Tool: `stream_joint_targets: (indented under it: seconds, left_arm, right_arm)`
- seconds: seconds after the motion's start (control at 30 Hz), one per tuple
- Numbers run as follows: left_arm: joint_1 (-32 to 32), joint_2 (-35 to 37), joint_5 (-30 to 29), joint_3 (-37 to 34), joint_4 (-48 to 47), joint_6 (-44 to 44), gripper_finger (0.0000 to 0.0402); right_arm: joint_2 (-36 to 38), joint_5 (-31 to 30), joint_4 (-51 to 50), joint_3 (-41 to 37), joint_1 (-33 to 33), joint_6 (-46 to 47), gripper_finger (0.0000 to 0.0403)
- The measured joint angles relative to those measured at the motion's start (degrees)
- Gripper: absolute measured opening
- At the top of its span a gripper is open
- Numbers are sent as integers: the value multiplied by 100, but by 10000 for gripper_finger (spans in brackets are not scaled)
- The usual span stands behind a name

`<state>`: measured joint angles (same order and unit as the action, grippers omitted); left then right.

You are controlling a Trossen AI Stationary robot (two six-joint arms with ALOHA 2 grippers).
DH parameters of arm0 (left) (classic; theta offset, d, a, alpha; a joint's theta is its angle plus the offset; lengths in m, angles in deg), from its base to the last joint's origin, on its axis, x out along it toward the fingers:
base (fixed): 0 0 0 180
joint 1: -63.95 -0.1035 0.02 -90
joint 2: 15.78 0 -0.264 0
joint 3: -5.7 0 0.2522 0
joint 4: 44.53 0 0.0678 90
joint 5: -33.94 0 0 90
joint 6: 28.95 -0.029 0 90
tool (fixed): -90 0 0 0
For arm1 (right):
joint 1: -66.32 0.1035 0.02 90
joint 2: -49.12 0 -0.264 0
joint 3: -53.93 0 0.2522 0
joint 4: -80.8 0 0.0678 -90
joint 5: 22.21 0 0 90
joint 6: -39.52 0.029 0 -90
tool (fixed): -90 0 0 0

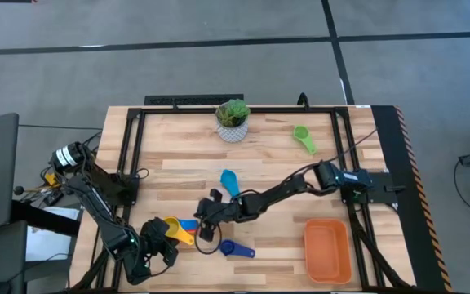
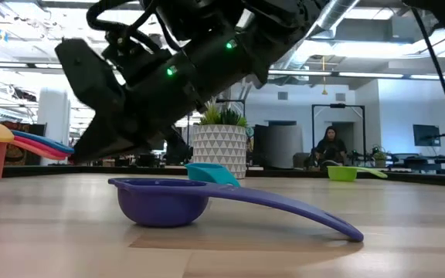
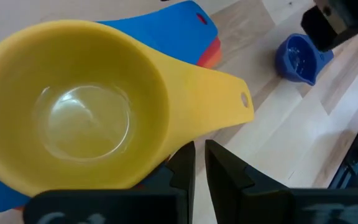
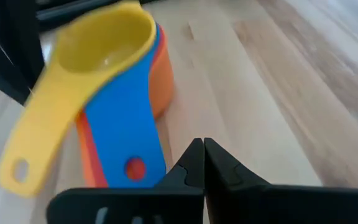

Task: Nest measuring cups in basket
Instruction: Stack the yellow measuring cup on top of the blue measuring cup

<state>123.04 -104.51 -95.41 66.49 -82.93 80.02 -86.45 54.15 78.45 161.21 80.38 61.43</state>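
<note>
Yellow cup, dark blue cup, orange basket.

Even, bright overhead light falls on the pale wooden tabletop, leaving only soft shadows. In the low view, ceiling strip lights glare and the near dark arm blurs. The yellow plastic measuring cup looks soft and smeared in the right wrist view.

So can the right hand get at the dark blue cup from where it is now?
Probably yes. The right hand is shut and empty, hanging just beside the dark blue cup, with only bare table between them. The stacked cups lie on its other side, not in the way.
</note>
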Motion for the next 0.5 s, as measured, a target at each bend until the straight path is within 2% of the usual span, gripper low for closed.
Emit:
stream_joint_targets:
  seconds: [0.5]
  left_arm:
    - [0, 0, -205, 0, -50, -60, 24]
  right_arm:
    - [59, 811, -4, 18, 180, -247, 7]
